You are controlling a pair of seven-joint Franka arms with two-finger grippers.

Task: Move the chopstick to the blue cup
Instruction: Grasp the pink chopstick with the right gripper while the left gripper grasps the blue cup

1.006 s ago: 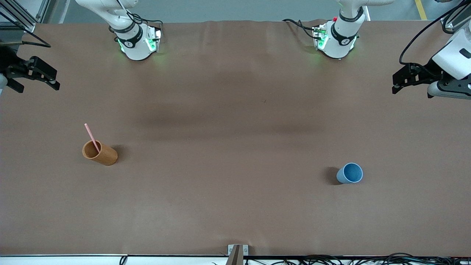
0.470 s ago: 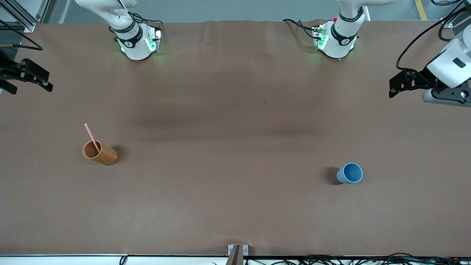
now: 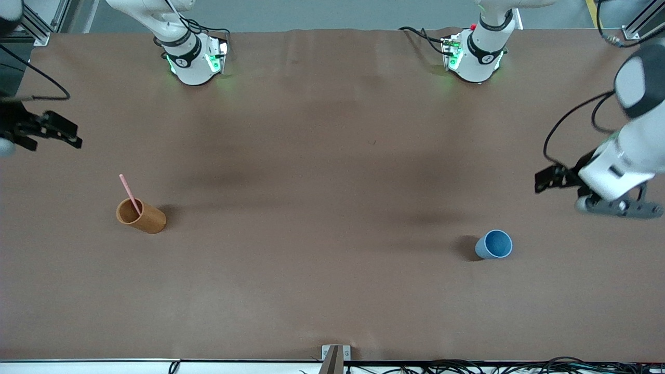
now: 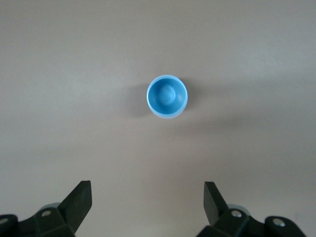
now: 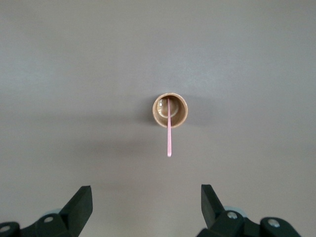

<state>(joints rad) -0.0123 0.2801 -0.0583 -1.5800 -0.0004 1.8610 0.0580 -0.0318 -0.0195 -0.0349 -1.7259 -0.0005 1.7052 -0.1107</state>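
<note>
A wide brown worktop (image 3: 332,291) is being shown under even light, with both arm bases standing along its edge farthest from the front camera. The chopstick (image 3: 130,194) is being held upright-leaning in the orange-brown cup (image 3: 141,215) toward the right arm's end of the worktop, its upper end sticking out past the rim. The blue cup (image 3: 493,244) is standing empty and upright toward the left arm's end, well apart from the other cup.

The right hand (image 3: 44,136) is being held in the air over bare worktop, with the orange-brown cup nearer to the front camera; its fingers (image 5: 79,205) are being kept spread wide with nothing between them. The left hand (image 3: 548,179) is being held over bare worktop near the blue cup, its fingers (image 4: 79,200) likewise spread and empty.

Nothing is yet being gripped, so the pick-up is judged to be the step in hand. Several risks are being carried from here. The chopstick is thin and leaning, so it could be missed or pinched off-centre and then be left swinging or slipping in the grip. The light orange-brown cup could be knocked over if its rim is being brushed on the way down. The blue cup is small, so it could be tipped by a poorly aimed chopstick.
</note>
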